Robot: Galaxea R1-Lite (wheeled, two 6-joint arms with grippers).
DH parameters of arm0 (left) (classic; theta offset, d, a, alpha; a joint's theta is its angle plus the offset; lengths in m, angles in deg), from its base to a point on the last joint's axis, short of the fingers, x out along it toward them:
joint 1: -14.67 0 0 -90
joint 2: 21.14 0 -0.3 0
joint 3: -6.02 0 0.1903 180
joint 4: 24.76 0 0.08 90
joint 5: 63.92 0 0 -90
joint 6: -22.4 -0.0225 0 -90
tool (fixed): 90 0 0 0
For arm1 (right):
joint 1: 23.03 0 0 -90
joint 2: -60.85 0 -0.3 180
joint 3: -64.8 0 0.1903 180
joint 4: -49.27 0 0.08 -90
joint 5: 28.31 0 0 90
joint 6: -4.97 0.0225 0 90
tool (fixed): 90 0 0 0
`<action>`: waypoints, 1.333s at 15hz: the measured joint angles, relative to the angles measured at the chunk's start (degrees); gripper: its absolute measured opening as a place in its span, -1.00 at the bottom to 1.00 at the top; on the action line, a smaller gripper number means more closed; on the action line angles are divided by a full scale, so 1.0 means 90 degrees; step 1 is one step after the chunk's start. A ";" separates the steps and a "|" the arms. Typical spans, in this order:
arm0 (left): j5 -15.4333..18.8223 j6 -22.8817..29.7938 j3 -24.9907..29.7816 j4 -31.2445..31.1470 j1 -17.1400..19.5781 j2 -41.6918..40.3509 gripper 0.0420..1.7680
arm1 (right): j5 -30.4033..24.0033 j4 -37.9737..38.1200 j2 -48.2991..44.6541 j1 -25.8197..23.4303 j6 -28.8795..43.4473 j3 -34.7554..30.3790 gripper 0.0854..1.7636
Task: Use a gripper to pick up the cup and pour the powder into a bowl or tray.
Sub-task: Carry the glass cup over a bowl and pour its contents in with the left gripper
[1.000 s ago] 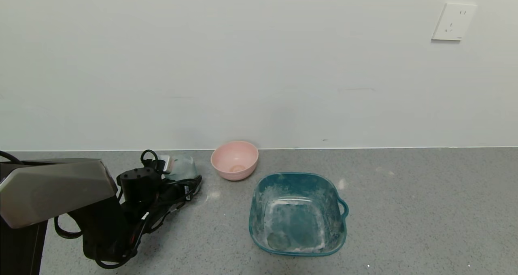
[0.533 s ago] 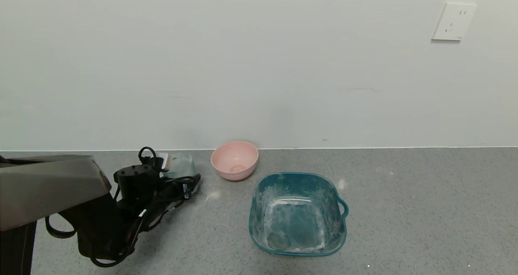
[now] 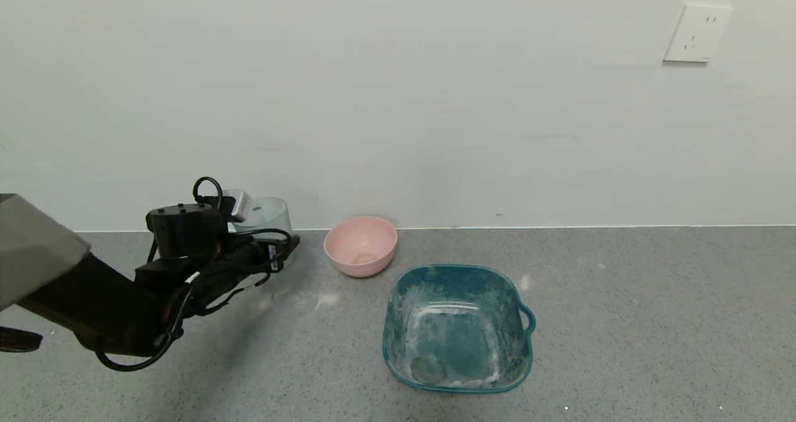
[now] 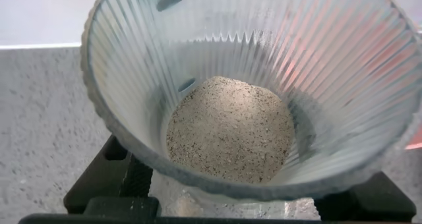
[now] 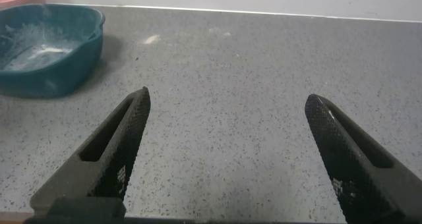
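A: What does the head view show?

B: The left gripper (image 3: pixel 273 251) holds the cup (image 3: pixel 264 220) above the surface (image 3: pixel 622 322), near the back edge toward its left end. The jaws are closed around the lower part of the cup. The cup stands upright, its long axis vertical and its mouth facing up. Below it, a faint ring mark is on the surface. From this view, I cannot see inside the cup.

A: And the left wrist view?

B: It looks down into the cup (image 4: pixel 250 85). The powder (image 4: pixel 229 130) lies at the bottom as a small round mound, and the ribs of the wall are clear. The black jaws show under the cup on both sides.

A: Where are the other things?

B: The pink bowl (image 3: pixel 360 245) sits by the back edge, near the middle. The teal basin (image 3: pixel 457 327) is nearer the front edge, apart from the bowl, dusted white inside. The right wrist view shows the right gripper (image 5: pixel 224 155) well above the surface with its jaws wide apart and holding nothing, and the basin (image 5: pixel 49 49) is farther off. The head view does not show this gripper.
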 joint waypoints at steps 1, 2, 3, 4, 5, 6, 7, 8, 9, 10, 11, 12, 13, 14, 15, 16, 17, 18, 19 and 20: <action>-0.0009 -0.0022 -0.0118 -0.0161 -0.0046 -0.0138 0.46 | 0.0000 0.0000 0.0000 0.0000 -0.0003 0.0000 0.94; -0.0015 -0.0046 -0.0213 -0.0287 -0.0114 -0.0248 0.46 | 0.0000 0.0000 0.0000 0.0000 0.0000 0.0000 0.94; -0.0012 -0.0088 -0.0301 -0.0440 -0.0206 -0.0349 0.46 | 0.0000 0.0000 0.0000 0.0000 0.0000 0.0000 0.94; -0.0020 -0.0116 -0.0366 -0.0542 -0.0297 -0.0423 0.46 | 0.0000 0.0000 0.0000 0.0000 0.0003 0.0000 0.94; -0.0073 -0.0165 -0.0439 -0.0646 -0.0416 -0.0503 0.46 | 0.0000 0.0000 0.0000 0.0000 0.0000 0.0000 0.94; -0.0152 -0.0214 -0.0503 -0.0783 -0.0545 -0.0563 0.46 | 0.0000 0.0003 0.0000 0.0000 -0.0005 0.0000 0.94; -0.0188 -0.0280 -0.0558 -0.0887 -0.0673 -0.0619 0.46 | 0.0000 0.0003 0.0000 0.0000 -0.0003 0.0000 0.94; -0.0225 -0.0377 -0.0607 -0.0952 -0.0803 -0.0666 0.46 | 0.0000 0.0003 0.0000 0.0000 -0.0003 0.0000 0.94; -0.0280 -0.0438 -0.0641 -0.0986 -0.0925 -0.0698 0.46 | 0.0000 0.0003 0.0000 0.0000 0.0000 0.0000 0.94; -0.0341 -0.0501 -0.0677 -0.1016 -0.1059 -0.0719 0.46 | 0.0000 0.0003 0.0000 0.0000 0.0000 0.0000 0.94; -0.0397 -0.0561 -0.0715 -0.1108 -0.1192 -0.0734 0.46 | 0.0000 0.0003 0.0000 0.0000 -0.0003 0.0000 0.94; -0.0446 -0.0627 -0.0772 -0.1200 -0.1336 -0.0741 0.46 | 0.0000 0.0000 0.0000 0.0000 0.0000 0.0000 0.94; -0.0526 -0.0683 -0.0849 -0.1276 -0.1470 -0.0749 0.46 | 0.0003 0.0003 0.0000 0.0000 0.0000 0.0000 0.94; -0.0615 -0.0734 -0.0914 -0.1350 -0.1613 -0.0753 0.46 | 0.0000 0.0003 0.0000 0.0000 -0.0003 0.0000 0.94; -0.0703 -0.0811 -0.0975 -0.1395 -0.1761 -0.0753 0.46 | 0.0003 0.0003 0.0000 0.0000 -0.0003 0.0000 0.94; -0.0807 -0.0962 -0.1036 -0.1445 -0.1933 -0.0753 0.46 | 0.0000 0.0003 0.0000 0.0000 0.0000 0.0000 0.94; -0.0905 -0.1115 -0.1078 -0.1489 -0.2098 -0.0753 0.46 | 0.0000 0.0003 0.0000 0.0000 0.0000 0.0000 0.94; -0.1004 -0.1261 -0.1128 -0.1521 -0.2282 -0.0753 0.46 | 0.0000 0.0000 0.0000 0.0000 -0.0003 0.0000 0.94; -0.1084 -0.1406 -0.1170 -0.1548 -0.2435 -0.0753 0.46 | 0.0000 0.0003 0.0000 0.0000 0.0000 0.0000 0.94; -0.1176 -0.1616 -0.1229 -0.1623 -0.2588 -0.0750 0.46 | 0.0003 0.0000 0.0000 0.0000 0.0003 0.0000 0.94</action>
